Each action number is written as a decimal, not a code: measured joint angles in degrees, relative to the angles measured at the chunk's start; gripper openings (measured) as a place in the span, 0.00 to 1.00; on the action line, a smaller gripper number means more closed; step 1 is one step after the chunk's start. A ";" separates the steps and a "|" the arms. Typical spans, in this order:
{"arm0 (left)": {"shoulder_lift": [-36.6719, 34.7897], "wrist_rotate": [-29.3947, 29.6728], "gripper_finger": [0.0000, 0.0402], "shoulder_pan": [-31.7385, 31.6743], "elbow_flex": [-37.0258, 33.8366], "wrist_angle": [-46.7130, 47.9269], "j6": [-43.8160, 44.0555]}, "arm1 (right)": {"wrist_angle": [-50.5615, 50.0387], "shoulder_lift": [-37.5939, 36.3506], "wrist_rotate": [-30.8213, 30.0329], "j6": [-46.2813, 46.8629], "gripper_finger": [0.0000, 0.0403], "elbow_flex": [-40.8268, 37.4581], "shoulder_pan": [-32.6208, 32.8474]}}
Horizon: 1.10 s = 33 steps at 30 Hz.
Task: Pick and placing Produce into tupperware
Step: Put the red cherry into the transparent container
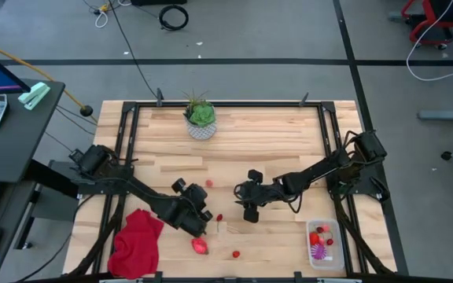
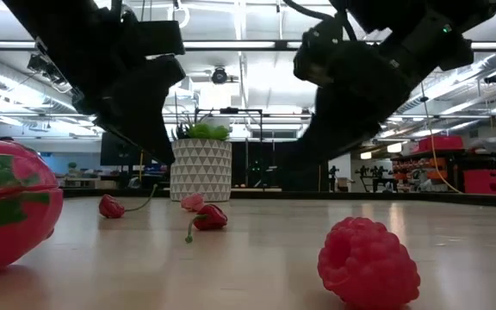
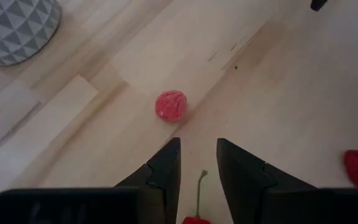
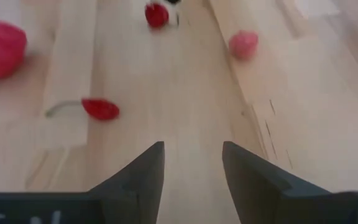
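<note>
The clear tupperware (image 1: 323, 244) stands at the table's near right and holds red pieces and the purple ribbed ball (image 1: 318, 251). Loose produce lies mid-table: a raspberry (image 1: 208, 185), a small red stemmed piece (image 1: 219, 218), the larger red-pink oval (image 1: 201, 245) and another berry (image 1: 236, 254). My left gripper (image 1: 201, 226) hangs open just above the table. In the left wrist view a red stemmed piece (image 3: 196, 218) lies between its fingers (image 3: 166, 165), with the raspberry (image 3: 171, 106) ahead. My right gripper (image 4: 192, 152) is open over bare wood, near the small stemmed piece (image 4: 100, 109).
A green plant in a white patterned pot (image 1: 201, 122) stands at the far middle of the table. A red cloth (image 1: 138, 240) lies at the near left beside my left arm. A black frame (image 1: 226, 103) runs along the table's edges. Bare wood shows between pot and grippers.
</note>
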<state>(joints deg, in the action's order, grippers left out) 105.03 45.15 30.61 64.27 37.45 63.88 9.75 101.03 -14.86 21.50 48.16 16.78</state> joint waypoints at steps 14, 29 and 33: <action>2.74 -1.70 0.27 0.98 0.03 -0.06 9.13 | -3.03 0.00 -0.10 0.87 0.42 0.00 0.63; 7.43 -1.28 0.24 -1.48 -0.01 1.87 10.29 | -4.25 -0.04 -0.07 1.01 0.42 -0.02 1.03; 7.43 -1.27 0.12 -2.26 -0.02 1.77 8.27 | -4.19 -0.04 -0.04 1.03 0.42 -0.02 1.03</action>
<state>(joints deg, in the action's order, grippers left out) 112.46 43.88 28.35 64.25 39.22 72.15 5.56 100.99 -14.90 22.52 48.14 17.80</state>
